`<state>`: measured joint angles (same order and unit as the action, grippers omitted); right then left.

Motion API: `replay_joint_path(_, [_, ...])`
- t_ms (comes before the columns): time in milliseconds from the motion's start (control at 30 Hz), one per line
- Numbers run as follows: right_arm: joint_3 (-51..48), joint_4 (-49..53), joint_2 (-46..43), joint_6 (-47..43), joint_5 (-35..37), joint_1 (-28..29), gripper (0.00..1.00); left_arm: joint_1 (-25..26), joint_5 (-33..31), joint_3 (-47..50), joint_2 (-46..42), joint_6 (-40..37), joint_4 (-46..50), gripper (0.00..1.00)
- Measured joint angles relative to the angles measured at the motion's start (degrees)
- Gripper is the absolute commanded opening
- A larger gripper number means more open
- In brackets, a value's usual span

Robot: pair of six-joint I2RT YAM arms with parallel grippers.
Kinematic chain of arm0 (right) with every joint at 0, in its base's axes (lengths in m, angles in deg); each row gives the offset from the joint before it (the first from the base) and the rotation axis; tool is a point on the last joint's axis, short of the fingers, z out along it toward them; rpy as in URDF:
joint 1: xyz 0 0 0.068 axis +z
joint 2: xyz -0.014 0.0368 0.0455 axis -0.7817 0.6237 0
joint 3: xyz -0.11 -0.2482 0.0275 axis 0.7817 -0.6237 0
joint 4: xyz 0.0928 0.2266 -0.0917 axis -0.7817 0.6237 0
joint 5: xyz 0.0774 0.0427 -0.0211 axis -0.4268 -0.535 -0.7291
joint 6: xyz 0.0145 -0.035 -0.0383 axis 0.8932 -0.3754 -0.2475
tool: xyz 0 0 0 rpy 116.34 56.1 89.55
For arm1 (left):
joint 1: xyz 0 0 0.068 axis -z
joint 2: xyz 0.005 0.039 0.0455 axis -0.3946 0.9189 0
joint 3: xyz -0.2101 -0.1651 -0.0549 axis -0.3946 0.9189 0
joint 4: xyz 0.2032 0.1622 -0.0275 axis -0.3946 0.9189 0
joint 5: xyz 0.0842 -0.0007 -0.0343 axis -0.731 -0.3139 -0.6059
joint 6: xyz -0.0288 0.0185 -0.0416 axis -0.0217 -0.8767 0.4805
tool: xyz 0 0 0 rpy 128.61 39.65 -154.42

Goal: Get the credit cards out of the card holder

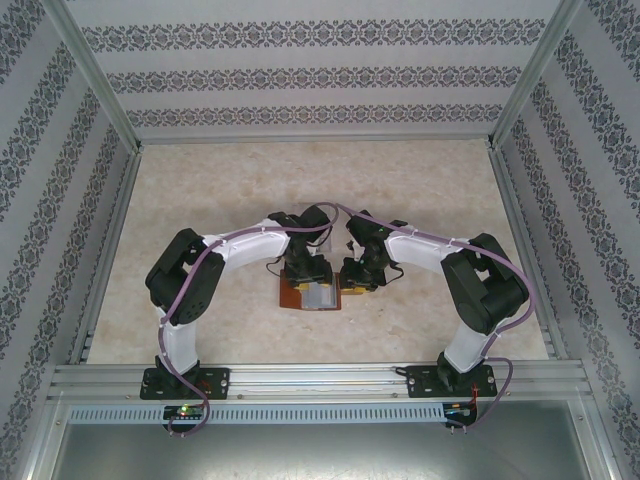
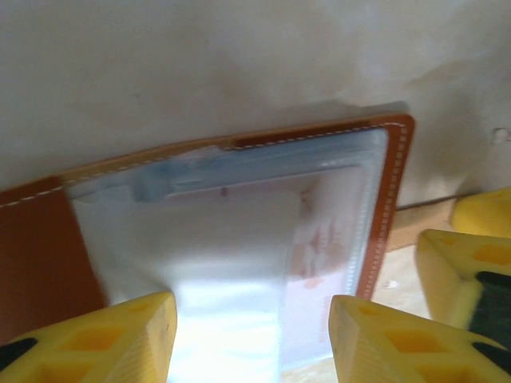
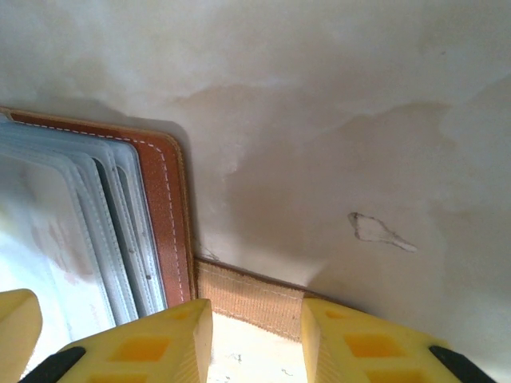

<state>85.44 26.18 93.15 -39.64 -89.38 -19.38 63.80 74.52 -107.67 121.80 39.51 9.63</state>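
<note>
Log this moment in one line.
card holder open | left tool open above clear sleeves | right tool over closing tab

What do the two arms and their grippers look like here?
Both the left arm and right arm have white link shells, black joints and bases, with a purple cable along each. The left gripper and right gripper have blocky yellow fingers with recessed pockets.

Left arm [image 1: 185, 330]: yours rises from its base, elbow [image 1: 180, 275] thrown out to the left, forearm angled inward, wrist pitched down. Left gripper [image 2: 249, 323]: yellow fingers [image 2: 128, 339] spread wide apart. Right arm [image 1: 468, 340]: mirrors it, elbow out to the right, forearm inward, wrist down. Right gripper [image 3: 251, 323]: a narrow gap between its fingers; you cannot tell whether it grips. The two grippers sit just beside each other.
</note>
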Motion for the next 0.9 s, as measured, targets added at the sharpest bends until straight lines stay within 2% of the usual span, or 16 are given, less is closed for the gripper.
replay_joint_path(267, [-0.02, -0.02, 0.0, 0.0, 0.0, -0.02, 0.37, 0.26, -4.63, -1.86, 1.01, -0.48, 4.2, 0.58])
replay_joint_path(400, [-0.2, -0.2, -0.11, 0.0, 0.0, -0.02, 0.37, 0.66, -5.57, -1.97, 1.14, -0.7, 5.27, 0.54])
replay_joint_path(567, [-0.37, -0.22, -0.31, 0.0, 0.0, -0.02, 0.37, 0.72, -6.99, -2.27, 1.09, -0.98, 6.58, 0.45])
replay_joint_path(767, [-0.52, -0.2, -0.42, 0.0, 0.0, -0.02, 0.37, 0.72, -8.72, -2.27, -0.52, -1.57, 8.2, 0.25])
replay_joint_path(900, [-0.52, -0.22, -0.44, 0.0, 0.0, -0.02, 0.36, 0.72, -9.55, -2.27, -2.27, -1.6, 8.79, 0.19])
